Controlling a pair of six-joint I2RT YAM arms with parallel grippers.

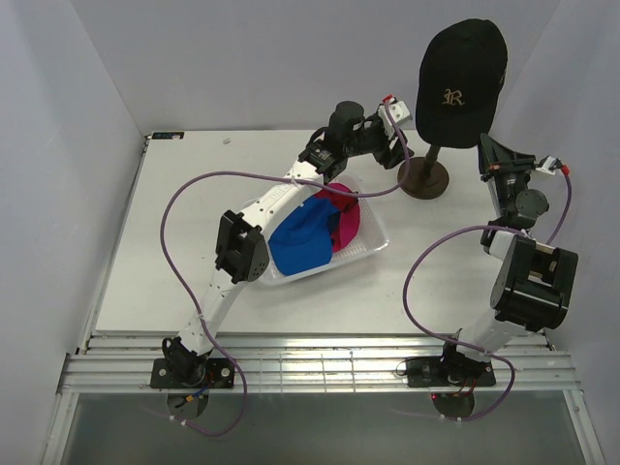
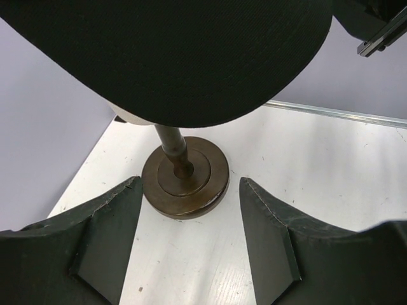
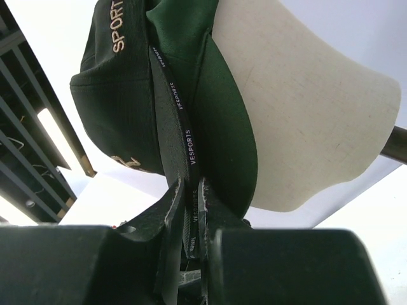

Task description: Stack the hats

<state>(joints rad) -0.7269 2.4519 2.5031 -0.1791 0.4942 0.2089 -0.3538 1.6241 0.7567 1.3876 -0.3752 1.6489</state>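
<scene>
A black hat (image 1: 462, 82) sits on the beige mannequin head (image 3: 305, 114) at the back right. In the right wrist view it looks dark green (image 3: 121, 95), with a brighter green layer (image 3: 222, 121) inside it. My right gripper (image 3: 189, 190) is shut on the hat's lower rear edge, on its black printed band; it also shows in the top view (image 1: 491, 147). A blue hat (image 1: 300, 242) and a magenta-red hat (image 1: 344, 218) lie in the clear tray (image 1: 373, 250). My left gripper (image 2: 191, 241) is open and empty, high over the table just short of the stand's base (image 2: 186, 176), under the black brim (image 2: 178, 57).
The brown stand (image 1: 424, 177) holds the head up at the back right. My left arm (image 1: 281, 199) reaches across the tray and covers part of the hats in it. White walls close in the table on the left, back and right.
</scene>
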